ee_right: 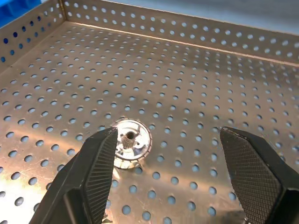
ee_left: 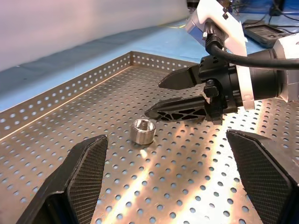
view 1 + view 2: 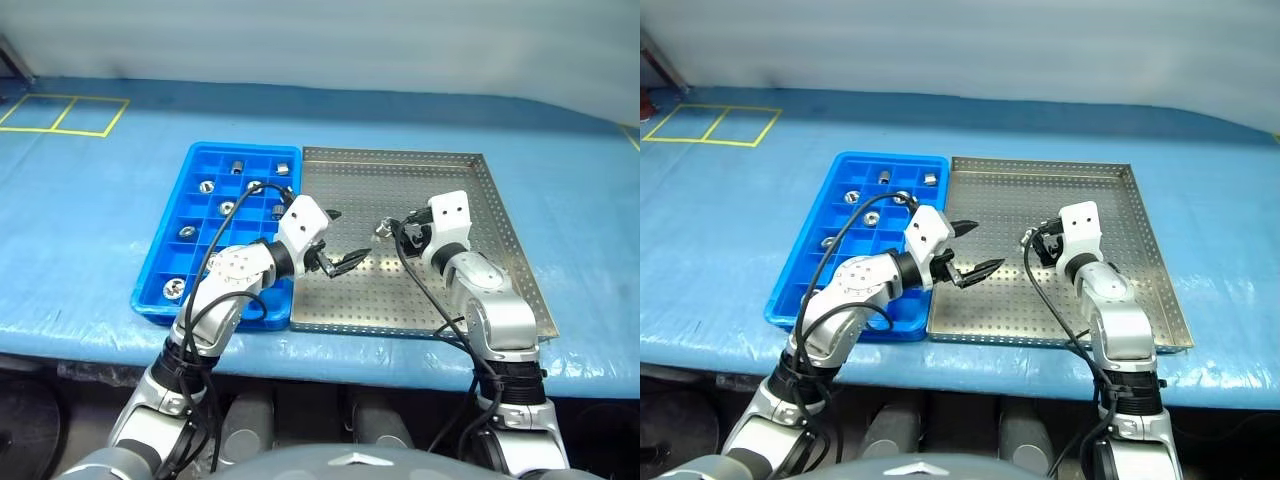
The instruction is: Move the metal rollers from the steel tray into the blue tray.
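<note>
The right gripper nears one last roller on the steel tray, and the left one is well apart from it.

On the steel tray (image 3: 500,215), the left gripper (image 3: 970,250) hangs near the left rim with fingers (image 2: 84,177) spread wide and empty; to its right the right gripper (image 2: 175,95) stands part open, also empty, with the roller (image 2: 142,130) lying loose between the two. The arms are clear of each other. Beside the steel tray, the blue tray (image 3: 160,265) holds other metal rollers (image 3: 229,208).

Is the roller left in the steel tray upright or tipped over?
Upright: the roller stands on the steel tray floor, its centre hole facing up.
</note>
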Robot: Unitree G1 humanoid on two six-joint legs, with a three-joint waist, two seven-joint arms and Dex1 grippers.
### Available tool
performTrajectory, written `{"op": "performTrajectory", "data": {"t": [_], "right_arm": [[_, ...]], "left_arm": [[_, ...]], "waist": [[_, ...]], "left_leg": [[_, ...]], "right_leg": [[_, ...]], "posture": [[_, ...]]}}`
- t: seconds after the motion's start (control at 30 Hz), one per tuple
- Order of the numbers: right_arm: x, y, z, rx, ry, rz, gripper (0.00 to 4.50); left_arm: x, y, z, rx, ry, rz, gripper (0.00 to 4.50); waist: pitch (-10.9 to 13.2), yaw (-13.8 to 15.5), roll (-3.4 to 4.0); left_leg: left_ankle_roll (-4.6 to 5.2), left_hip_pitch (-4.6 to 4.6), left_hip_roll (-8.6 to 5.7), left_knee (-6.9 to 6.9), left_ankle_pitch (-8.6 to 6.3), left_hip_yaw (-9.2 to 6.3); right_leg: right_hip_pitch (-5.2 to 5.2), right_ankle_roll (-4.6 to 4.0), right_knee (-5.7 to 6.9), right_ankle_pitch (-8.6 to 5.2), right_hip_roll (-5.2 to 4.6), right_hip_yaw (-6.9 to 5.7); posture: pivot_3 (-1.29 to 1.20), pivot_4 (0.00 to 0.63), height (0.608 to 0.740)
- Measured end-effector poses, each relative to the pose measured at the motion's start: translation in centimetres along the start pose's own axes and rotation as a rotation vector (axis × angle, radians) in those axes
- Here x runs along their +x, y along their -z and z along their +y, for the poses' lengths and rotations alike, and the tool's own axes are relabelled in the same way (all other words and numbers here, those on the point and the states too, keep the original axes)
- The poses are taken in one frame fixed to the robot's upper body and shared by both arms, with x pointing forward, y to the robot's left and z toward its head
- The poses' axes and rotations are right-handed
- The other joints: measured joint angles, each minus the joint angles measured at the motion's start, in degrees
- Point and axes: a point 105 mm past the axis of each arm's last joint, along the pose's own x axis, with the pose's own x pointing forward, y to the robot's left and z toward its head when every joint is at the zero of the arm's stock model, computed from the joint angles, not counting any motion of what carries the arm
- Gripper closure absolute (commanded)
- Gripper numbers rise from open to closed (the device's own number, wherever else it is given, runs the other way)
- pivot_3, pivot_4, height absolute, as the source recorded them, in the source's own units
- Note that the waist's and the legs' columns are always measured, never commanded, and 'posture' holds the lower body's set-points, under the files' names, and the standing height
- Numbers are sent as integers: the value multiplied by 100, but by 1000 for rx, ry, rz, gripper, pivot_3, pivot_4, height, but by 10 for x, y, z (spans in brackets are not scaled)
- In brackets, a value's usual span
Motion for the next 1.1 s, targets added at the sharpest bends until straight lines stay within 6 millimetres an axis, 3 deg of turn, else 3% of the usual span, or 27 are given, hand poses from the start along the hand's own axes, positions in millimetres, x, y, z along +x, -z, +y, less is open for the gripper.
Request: {"op": "performTrajectory", "data": {"t": [0.43, 0.7, 0.83, 0.97, 1.1], "right_arm": [[30, -8, 10, 75, -79, -23, 841], [40, 13, 17, 107, -98, 52, 841], [40, 17, 17, 115, -94, 66, 1668], [40, 16, 18, 122, -102, 57, 2799], [40, 13, 19, 113, -105, 46, 2795]], "left_arm": [[-6, 10, 4, -4, -22, 34, 70], [-10, 13, 7, -2, -48, 42, 70], [-12, 15, 7, -4, -56, 50, 70], [-13, 15, 9, -4, -65, 52, 70], [-17, 15, 10, 3, -81, 51, 70]], "waist": [[0, -15, 1], [0, 65, 1], [-1, 79, 2], [-1, 87, 2], [-1, 87, 2]], "left_leg": [[4, -2, -4, -2, 3, -2], [5, -2, -4, -3, 3, -2], [5, -2, -4, -3, 3, -1], [5, -2, -4, -2, 4, -2], [5, -2, -4, -3, 3, -1]], "right_leg": [[0, 8, 0, 6, 1, 7], [-1, 8, 0, 6, 2, 8], [-1, 8, 0, 7, 2, 9], [-1, 9, 1, 7, 2, 9], [-1, 9, 0, 7, 2, 9]], "posture": [[207, 150, 740], [225, 150, 740], [223, 150, 740], [223, 150, 740], [218, 150, 740]]}}
